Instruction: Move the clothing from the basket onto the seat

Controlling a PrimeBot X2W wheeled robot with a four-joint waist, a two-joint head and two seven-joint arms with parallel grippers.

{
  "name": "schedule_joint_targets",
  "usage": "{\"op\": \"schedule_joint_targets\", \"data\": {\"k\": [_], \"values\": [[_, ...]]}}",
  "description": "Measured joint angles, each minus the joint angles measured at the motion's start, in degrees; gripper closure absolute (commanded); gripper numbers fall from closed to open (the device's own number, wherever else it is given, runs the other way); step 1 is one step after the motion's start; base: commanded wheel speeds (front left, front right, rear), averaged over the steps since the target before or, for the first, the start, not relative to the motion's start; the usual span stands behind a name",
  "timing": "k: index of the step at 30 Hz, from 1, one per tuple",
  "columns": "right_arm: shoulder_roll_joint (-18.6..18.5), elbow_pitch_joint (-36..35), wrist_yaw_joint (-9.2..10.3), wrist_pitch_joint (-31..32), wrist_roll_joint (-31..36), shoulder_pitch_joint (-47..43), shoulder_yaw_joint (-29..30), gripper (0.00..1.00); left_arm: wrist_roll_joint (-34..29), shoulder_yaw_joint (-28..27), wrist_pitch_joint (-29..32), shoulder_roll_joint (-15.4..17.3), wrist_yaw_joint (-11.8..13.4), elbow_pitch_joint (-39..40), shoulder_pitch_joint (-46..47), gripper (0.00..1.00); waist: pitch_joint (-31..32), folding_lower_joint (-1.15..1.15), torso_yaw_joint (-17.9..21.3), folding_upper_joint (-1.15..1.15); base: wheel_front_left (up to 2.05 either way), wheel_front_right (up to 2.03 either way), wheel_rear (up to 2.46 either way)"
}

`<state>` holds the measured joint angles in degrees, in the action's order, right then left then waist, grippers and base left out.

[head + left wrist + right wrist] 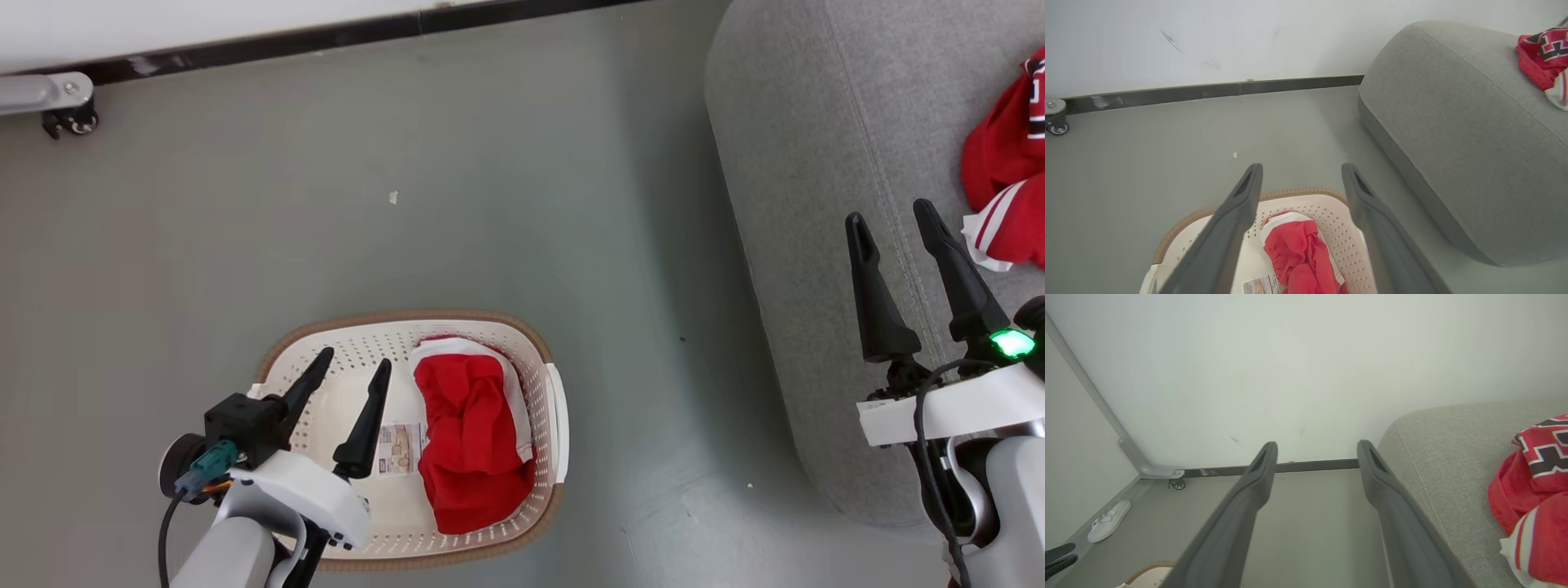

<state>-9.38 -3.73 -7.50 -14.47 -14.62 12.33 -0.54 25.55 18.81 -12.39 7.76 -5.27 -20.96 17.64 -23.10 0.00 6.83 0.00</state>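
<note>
A red garment with white panels (469,437) lies bunched in the right half of the cream basket (552,408), also seen as clothing (1300,255) in the basket (1343,232). My left gripper (353,364) hovers open over the basket's left half, nothing between its fingers (1237,220). More red clothing (1008,175) with striped trim rests on the grey seat (808,147) at the right. My right gripper (890,214) stands open above the seat's front edge, left of that pile (1533,490), holding nothing.
A paper label (397,449) lies on the basket floor. A white slipper (1108,520) sits on the grey floor by the wall. A castor wheel (72,121) of a metal frame stands at the far left near the dark baseboard (367,33).
</note>
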Motion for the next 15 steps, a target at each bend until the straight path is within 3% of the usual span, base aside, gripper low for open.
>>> {"op": "schedule_joint_targets", "data": {"k": [15], "values": [[1.0, -1.4, 0.00, -0.1, 0.0, 4.5, 1.1, 0.00, -0.6, 2.7, 2.8, -0.4, -0.7, -6.7, 4.9, 0.00, -6.1, 0.00, 2.4, 0.00, 0.00, 0.00, 0.00]]}}
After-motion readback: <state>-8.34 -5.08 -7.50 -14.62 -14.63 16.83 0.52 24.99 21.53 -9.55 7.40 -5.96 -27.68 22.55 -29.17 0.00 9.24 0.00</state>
